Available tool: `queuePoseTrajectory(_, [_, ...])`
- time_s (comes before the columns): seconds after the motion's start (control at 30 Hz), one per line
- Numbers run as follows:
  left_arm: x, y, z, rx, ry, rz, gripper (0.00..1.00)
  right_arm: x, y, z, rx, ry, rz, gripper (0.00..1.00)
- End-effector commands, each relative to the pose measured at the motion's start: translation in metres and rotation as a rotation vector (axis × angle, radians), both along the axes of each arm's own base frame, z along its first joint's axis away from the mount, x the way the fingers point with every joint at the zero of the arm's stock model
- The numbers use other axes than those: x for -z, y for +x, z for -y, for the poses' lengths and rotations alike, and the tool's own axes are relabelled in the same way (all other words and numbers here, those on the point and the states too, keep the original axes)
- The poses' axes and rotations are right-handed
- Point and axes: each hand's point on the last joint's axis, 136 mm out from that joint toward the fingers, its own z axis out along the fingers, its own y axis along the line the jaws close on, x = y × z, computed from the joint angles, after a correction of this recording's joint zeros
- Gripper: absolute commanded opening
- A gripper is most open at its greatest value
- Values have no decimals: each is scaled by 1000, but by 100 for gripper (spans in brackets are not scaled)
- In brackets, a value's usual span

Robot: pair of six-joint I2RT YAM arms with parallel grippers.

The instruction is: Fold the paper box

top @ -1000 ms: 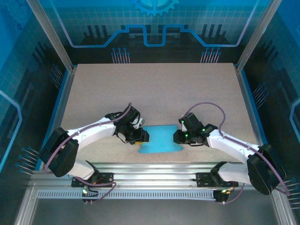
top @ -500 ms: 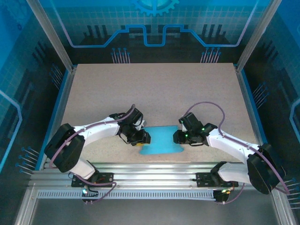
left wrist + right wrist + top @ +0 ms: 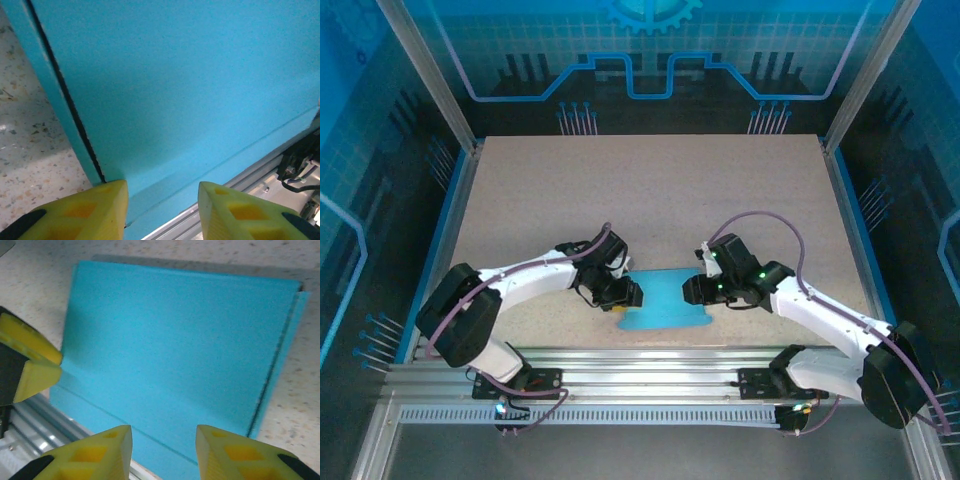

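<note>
**A:** Where does the paper box [image 3: 665,301] sit?

**B:** Flat on the table [image 3: 650,190], blue side up, close to the near edge. From overhead the left gripper [image 3: 629,293] is at one end of it and the right gripper [image 3: 691,290] at the other, both low over the card.

**A:** Can you read the fingers from up there?

**B:** Not really, they are too small. The wrist cameras settle it. The left pair of yellow fingers stands moderately apart, with blue card showing through the gap. The right pair is spread about the same and clamps nothing.

**A:** Do the tips touch the card?

**B:** The right arm's do not; I cannot tell for the left arm.

**A:** Anything else the close views add?

**B:** Yes. The left wrist camera shows a dark slit [image 3: 65,97] running along one side of the box, with a narrow blue strip outside it. It also shows the metal rail [image 3: 260,167] just past the box's near edge. The right wrist camera shows the box as a tidy rectangle (a faint crease runs parallel to its near edge). The left arm's yellow fingertips [image 3: 30,360] sit at the box's border.
</note>
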Motion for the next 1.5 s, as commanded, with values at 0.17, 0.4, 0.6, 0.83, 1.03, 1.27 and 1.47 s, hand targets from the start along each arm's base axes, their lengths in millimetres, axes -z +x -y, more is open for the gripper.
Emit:
queuePoseTrajectory(0.17, [-16,-4,17,36,-62,19,43,34,-16,0,-25,-1,-89,40])
queuePoseTrajectory(0.4, [6,-5,14,34,0,7,43,50,-18,9,8,-54,-109,40])
queuePoseTrajectory(0.6, [24,-5,11,27,43,-2,43,58,-15,12,28,-91,-103,40])
queuePoseTrajectory(0.83, [29,8,5,19,109,46,43,57,4,10,81,-103,-50,40])
queuePoseTrajectory(1.03, [23,28,8,14,111,101,44,46,25,-1,96,-66,16,40])
queuePoseTrajectory(1.27, [-16,33,11,25,43,207,47,19,24,-8,43,-1,81,49])
queuePoseTrajectory(1.47, [-22,18,-7,26,67,201,52,11,13,7,32,0,64,66])
